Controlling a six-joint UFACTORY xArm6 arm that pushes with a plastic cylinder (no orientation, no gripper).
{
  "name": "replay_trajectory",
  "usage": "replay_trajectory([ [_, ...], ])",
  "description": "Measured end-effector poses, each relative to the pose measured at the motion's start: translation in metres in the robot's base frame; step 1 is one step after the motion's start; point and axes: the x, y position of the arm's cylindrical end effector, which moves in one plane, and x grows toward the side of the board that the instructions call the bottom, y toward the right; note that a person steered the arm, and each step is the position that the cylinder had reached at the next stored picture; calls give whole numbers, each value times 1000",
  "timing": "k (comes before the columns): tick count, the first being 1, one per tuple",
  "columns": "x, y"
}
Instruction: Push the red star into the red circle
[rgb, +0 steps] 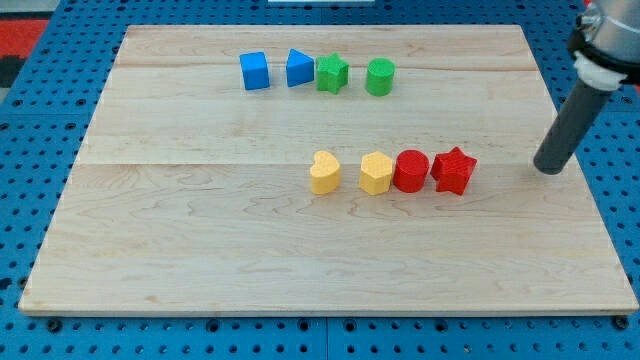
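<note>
Red star (453, 170) sits touching the red circle (411, 171), mid-board!
Left of them, two yellow blocks (350, 172); to the right, my tip (548, 168) stands well apart from the star. No claw here, just the rod.

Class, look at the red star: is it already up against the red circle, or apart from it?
Against it: the red star sits edge to edge with the red circle, no board visible between. My tip stands apart, to the view's right.
</note>
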Motion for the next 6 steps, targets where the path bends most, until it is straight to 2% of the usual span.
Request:
replay_trajectory([
  [1,-12,-12],
  [2,-19,-88],
  [3,-13,-95],
  [4,3,-72],
  [5,3,-96],
  [6,6,-169],
])
